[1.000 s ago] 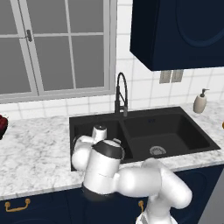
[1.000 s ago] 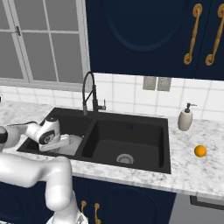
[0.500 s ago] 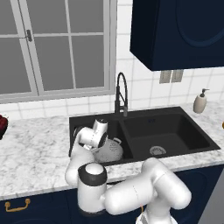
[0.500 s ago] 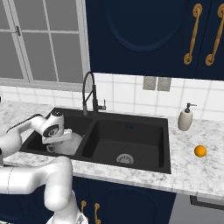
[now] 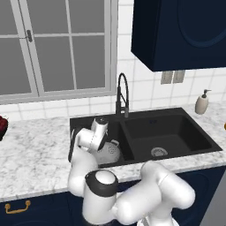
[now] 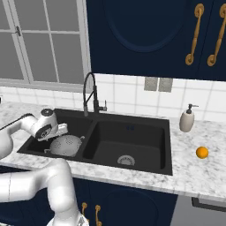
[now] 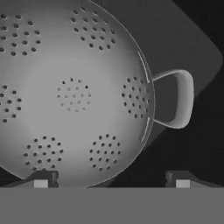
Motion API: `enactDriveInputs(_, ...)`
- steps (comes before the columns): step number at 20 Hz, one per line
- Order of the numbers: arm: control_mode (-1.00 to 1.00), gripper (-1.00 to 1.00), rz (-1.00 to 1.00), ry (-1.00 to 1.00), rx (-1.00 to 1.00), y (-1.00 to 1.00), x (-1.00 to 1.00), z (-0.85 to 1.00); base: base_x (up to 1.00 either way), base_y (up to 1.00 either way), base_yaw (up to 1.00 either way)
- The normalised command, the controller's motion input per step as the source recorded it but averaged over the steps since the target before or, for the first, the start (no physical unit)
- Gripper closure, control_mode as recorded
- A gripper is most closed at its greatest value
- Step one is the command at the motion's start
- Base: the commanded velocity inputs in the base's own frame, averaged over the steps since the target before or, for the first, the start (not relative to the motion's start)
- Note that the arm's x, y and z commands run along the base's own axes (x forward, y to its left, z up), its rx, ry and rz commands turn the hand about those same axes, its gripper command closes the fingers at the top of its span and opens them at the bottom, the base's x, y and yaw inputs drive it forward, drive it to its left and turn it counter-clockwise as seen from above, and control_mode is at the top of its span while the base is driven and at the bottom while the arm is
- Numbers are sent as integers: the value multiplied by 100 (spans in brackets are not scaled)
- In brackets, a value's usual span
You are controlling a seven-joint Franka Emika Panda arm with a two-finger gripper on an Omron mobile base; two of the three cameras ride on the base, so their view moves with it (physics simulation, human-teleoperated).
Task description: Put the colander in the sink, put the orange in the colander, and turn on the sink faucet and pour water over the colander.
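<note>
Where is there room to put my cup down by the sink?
Bare counter lies left of the sink, under the window, and on its right between the soap bottle and the orange. The left basin is crowded: colander and gripper.

A white-and-grey marble counter [image 6: 194, 172] runs along the tiled wall over dark blue cabinets. Set into it is the sink [image 6: 132, 164], a matte black double basin. The colander [image 6: 65, 145] sits upright on the floor of the left basin; the right basin shows a round silver drain [image 6: 126, 160]. On the counter right of the sink, the orange [image 6: 202, 152] lies near the front, and a beige soap dispenser [image 6: 187, 119] stands farther back. A dark red bowl [image 5: 2, 126] rests at the counter's far left.
</note>
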Motion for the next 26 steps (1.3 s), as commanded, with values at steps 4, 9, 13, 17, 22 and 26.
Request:
enactDriveInputs(4,-100,-100,-18,-15,-2,41,-18,100,0,0,0)
enactDriveInputs(9,-100,-100,-13,-5,0,26,0,100,0,0,0)
enactDriveInputs(13,-100,-100,-20,-5,0,10,0,100,0,0,0)
enactDriveInputs(17,-100,-100,-29,-13,-1,19,-1,100,0,0,0)
enactDriveInputs(22,-100,-100,-30,-19,-7,47,-11,100,0,0,0)
enactDriveInputs(26,-100,-100,-22,-9,-10,67,-9,100,0,0,0)
